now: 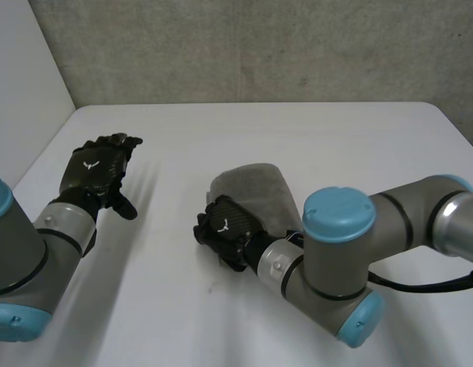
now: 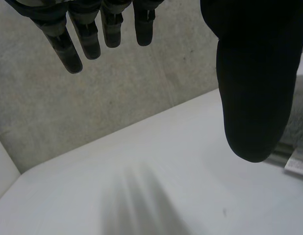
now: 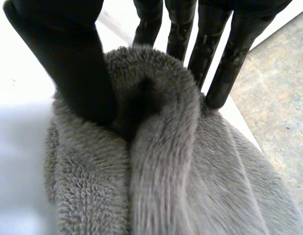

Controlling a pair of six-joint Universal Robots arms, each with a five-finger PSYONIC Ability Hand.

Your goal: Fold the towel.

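Observation:
A grey towel (image 1: 256,191) lies folded into a small bundle near the middle of the white table (image 1: 313,130). My right hand (image 1: 225,229) is at the towel's near left edge. In the right wrist view a raised fold of the towel (image 3: 161,161) stands between the thumb (image 3: 78,63) and the nearly straight fingers (image 3: 215,54), which both touch it and pinch it. My left hand (image 1: 91,174) hovers over the table's left side, well away from the towel. Its fingers (image 2: 78,44) are straight and spread from the thumb, with nothing between them.
A grey concrete wall (image 1: 259,46) rises behind the table's far edge and a white wall (image 1: 22,84) stands at the left. My right arm's bulky elbow (image 1: 340,260) hangs over the near right part of the table.

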